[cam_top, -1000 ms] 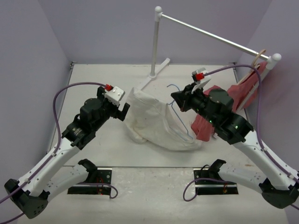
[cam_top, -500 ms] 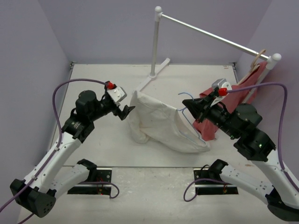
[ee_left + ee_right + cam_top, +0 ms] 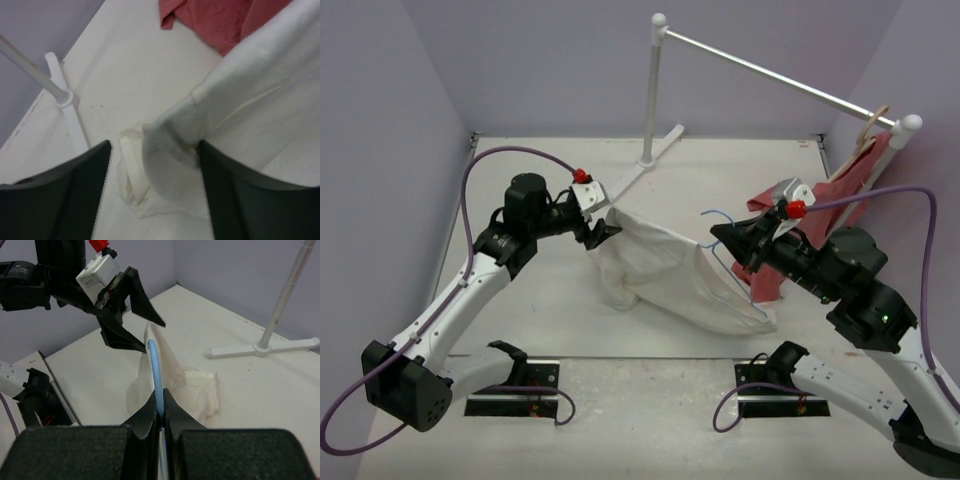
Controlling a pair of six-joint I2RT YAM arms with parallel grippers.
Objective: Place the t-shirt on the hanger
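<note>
Light-blue wire hanger (image 3: 156,365) pinched by right pincer (image 3: 161,409), far end tucked into white t-shirt (image 3: 670,270), left pincer (image 3: 152,150) spread around raised shirt corner

No text, label, brand, number or sign can be read in any of the views. Nothing legible is noted on the t-shirt (image 3: 670,275) or on the hanger (image 3: 156,365). Other surfaces are plain, or too small and blurred for markings to be made out.
</note>
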